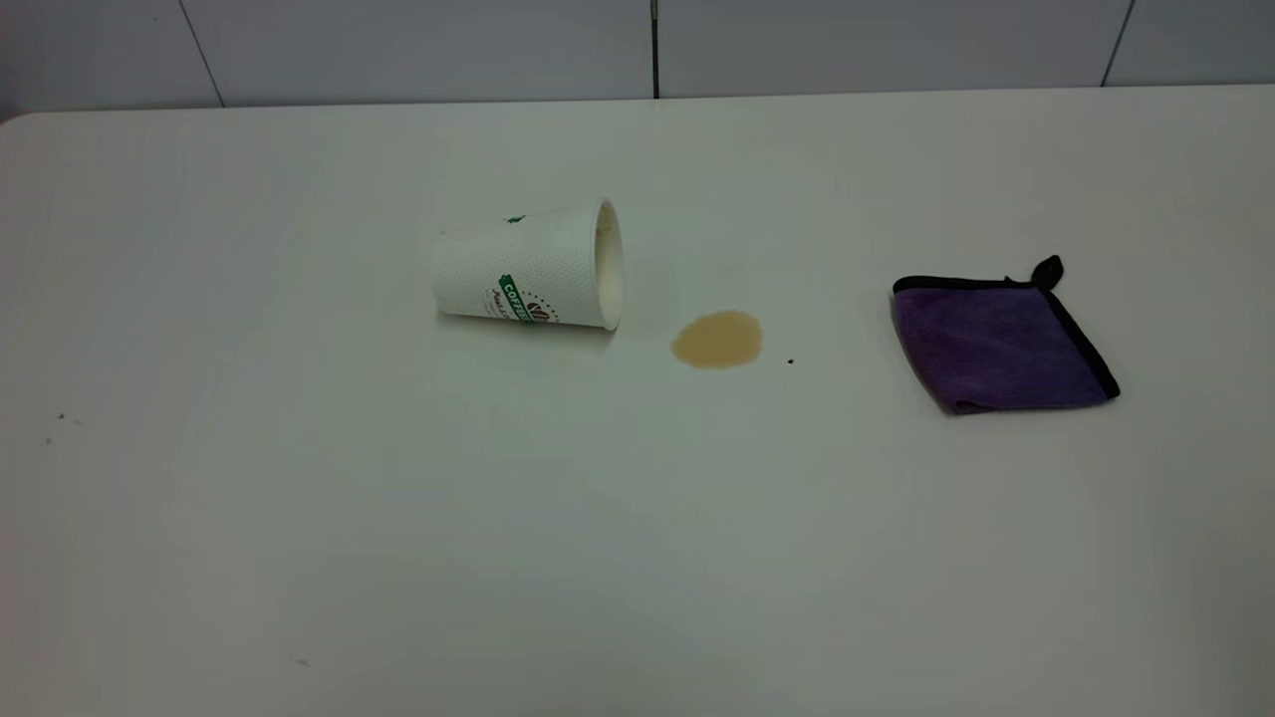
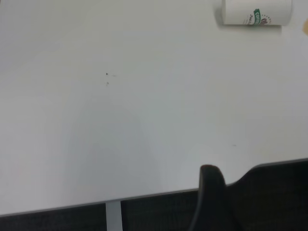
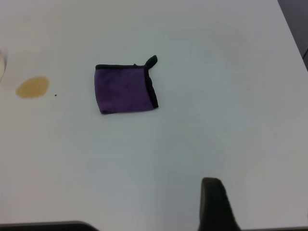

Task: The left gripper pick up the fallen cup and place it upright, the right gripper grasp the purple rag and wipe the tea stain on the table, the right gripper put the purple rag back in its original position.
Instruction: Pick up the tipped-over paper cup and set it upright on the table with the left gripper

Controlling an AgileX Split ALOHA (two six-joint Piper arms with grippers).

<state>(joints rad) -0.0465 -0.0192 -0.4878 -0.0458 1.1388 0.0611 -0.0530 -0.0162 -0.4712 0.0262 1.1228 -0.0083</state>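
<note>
The white cup (image 1: 528,269) lies on its side on the table (image 1: 299,518), mouth toward the tea stain (image 1: 717,339), a tan blotch just right of it. The purple rag (image 1: 1001,339) lies flat farther right, its black loop at the far corner. Neither gripper shows in the exterior view. In the left wrist view, a dark part of the left gripper (image 2: 211,192) sits by the table's near edge, far from the cup (image 2: 255,12). In the right wrist view, a dark part of the right gripper (image 3: 214,202) hangs well short of the rag (image 3: 126,90) and the stain (image 3: 32,87).
A tiny black speck (image 1: 791,361) lies just right of the stain. A grey tiled wall (image 1: 637,45) runs behind the table's far edge. The table's near edge (image 2: 144,196) shows in the left wrist view, with dark space below it.
</note>
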